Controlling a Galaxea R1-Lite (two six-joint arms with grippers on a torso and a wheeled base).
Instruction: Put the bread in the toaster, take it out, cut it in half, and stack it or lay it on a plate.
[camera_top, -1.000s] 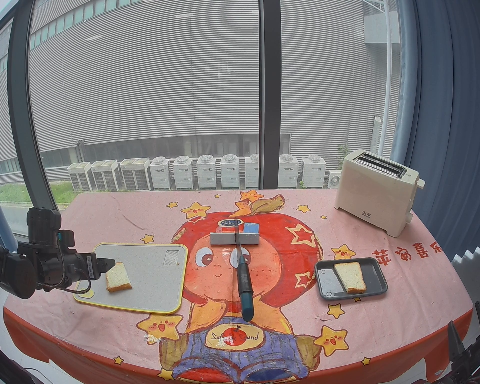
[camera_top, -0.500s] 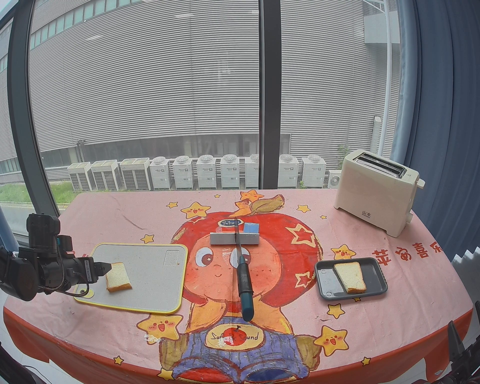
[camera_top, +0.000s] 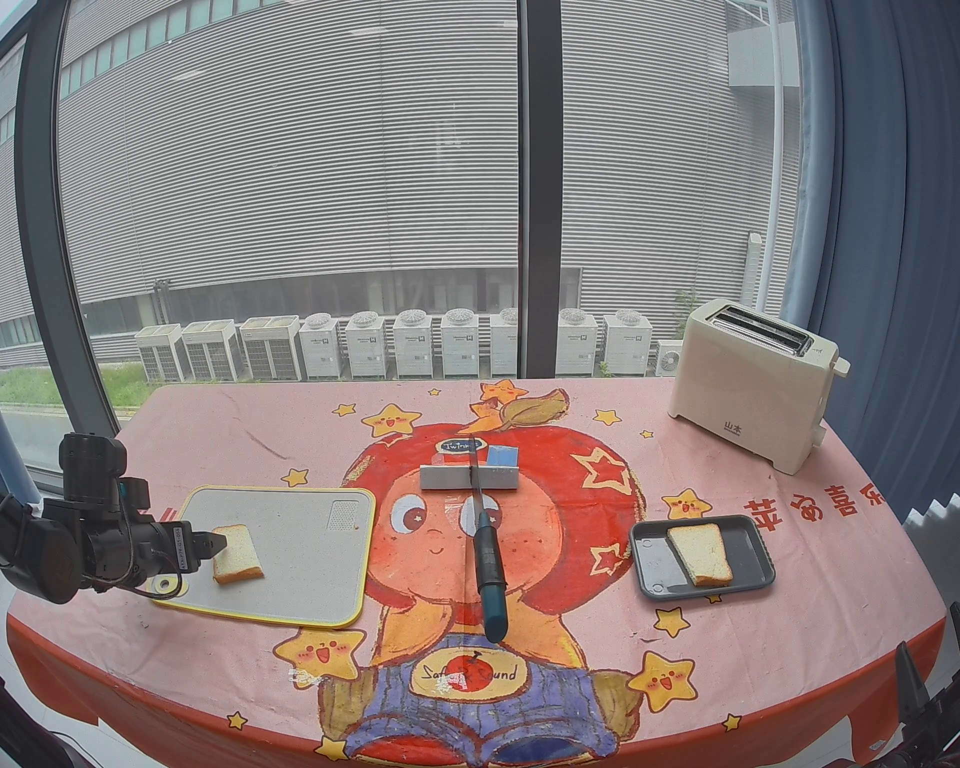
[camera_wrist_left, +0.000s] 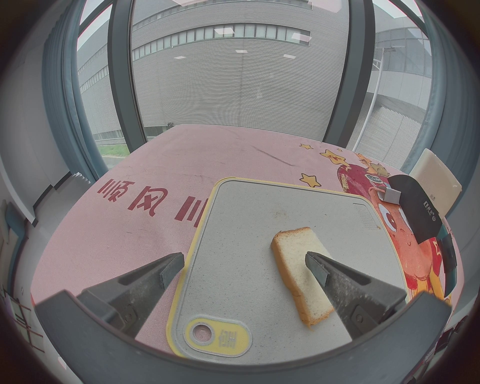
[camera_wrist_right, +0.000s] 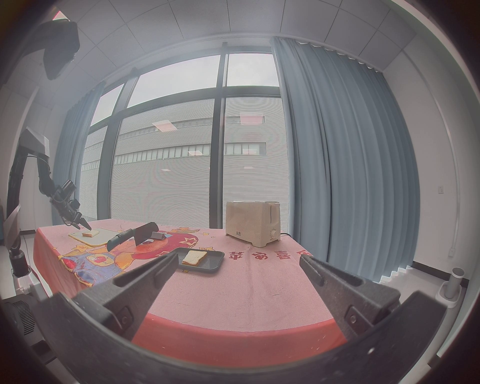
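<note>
A half slice of bread (camera_top: 237, 554) (camera_wrist_left: 300, 272) lies on the grey cutting board (camera_top: 300, 570) (camera_wrist_left: 240, 250) at the table's left. My left gripper (camera_top: 210, 545) (camera_wrist_left: 242, 265) is open just left of that bread, low over the board's edge, with nothing between its fingers. Another half slice (camera_top: 701, 554) (camera_wrist_right: 194, 257) rests in the dark plate (camera_top: 745, 550) (camera_wrist_right: 212, 260) at the right. The cream toaster (camera_top: 755, 380) (camera_wrist_right: 252, 222) stands at the back right. My right gripper (camera_wrist_right: 237, 272) is open, off the table's right end, holding nothing.
A knife with a blue-black handle (camera_top: 488, 570) lies in the table's middle, its blade resting on a small white stand (camera_top: 470, 472). The window is behind the table and a blue curtain (camera_top: 880, 230) hangs at the right.
My left gripper has come down a little beside the bread. The bread, knife and plate have stayed put.
</note>
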